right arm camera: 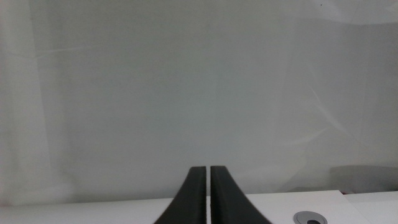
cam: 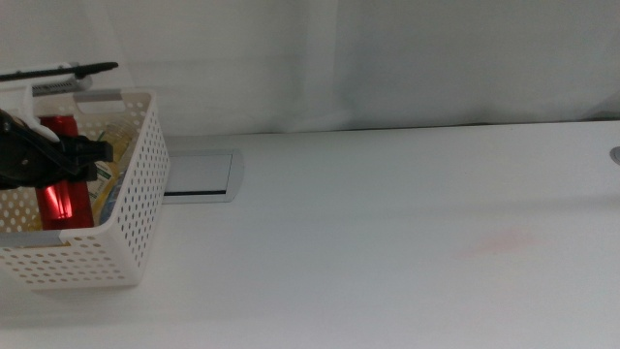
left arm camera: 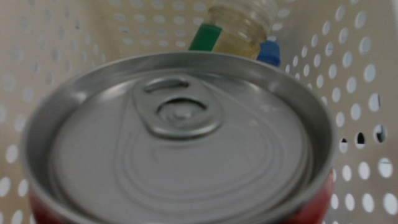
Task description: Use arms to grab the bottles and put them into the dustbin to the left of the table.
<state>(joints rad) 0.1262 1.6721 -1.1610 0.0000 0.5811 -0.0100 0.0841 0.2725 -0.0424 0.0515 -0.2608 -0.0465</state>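
Note:
The white perforated dustbin (cam: 136, 194) stands at the table's left end. My left gripper (cam: 60, 160) hangs inside it, shut across the middle of an upright slim red can (cam: 60, 202). The can's silver lid (left arm camera: 177, 155) fills the left wrist view and hides that gripper's jaws. A yellow-liquid bottle (left arm camera: 239, 25) and a blue cap (left arm camera: 268, 53) lie on the basket floor behind the can. My right gripper (right arm camera: 208, 171) is shut and empty, facing a white backdrop; that arm is out of the middle view.
A flat grey panel (cam: 199, 174) lies on the white table (cam: 387, 252) just right of the dustbin. A faint pink stain (cam: 499, 242) marks the tabletop. A small grey round fitting (right arm camera: 309, 218) sits by the right gripper.

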